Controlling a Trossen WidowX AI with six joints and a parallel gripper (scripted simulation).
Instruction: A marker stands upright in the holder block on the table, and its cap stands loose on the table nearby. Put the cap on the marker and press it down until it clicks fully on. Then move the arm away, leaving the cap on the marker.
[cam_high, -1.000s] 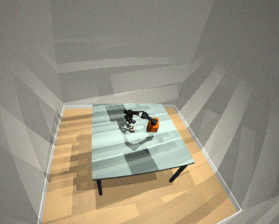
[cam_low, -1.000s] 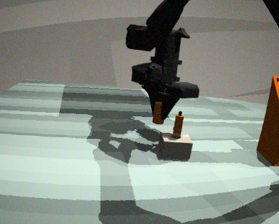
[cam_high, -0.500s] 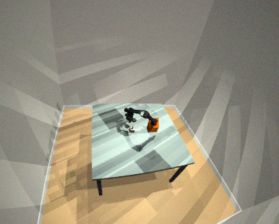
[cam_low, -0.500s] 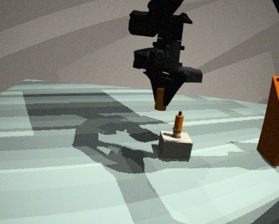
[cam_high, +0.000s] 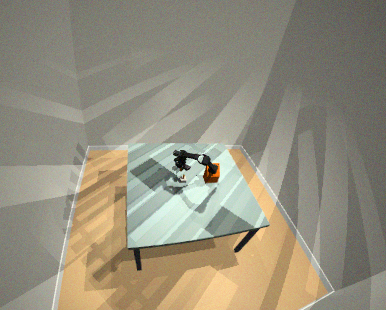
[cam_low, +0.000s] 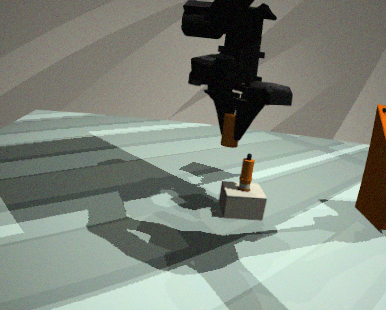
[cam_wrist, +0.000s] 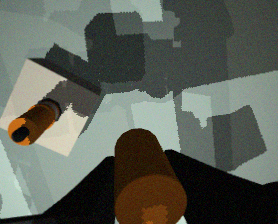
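my claw (cam_low: 231, 131) (cam_wrist: 139, 160) was closed on the orange cap (cam_low: 229, 131) (cam_wrist: 145, 185), held above the table (cam_high: 190, 215) (cam_low: 60, 280) (cam_wrist: 152, 117). the marker (cam_low: 247, 172) (cam_wrist: 36, 121) stood in the holder block (cam_low: 243, 202) (cam_wrist: 72, 135), dark tip bare. picking up was done; aligning, seating, pressing and withdrawing remained. the wrist view showed the cap's rounded end, hidden in the exterior view; the top view alone gave the table's legs (cam_high: 138, 259).
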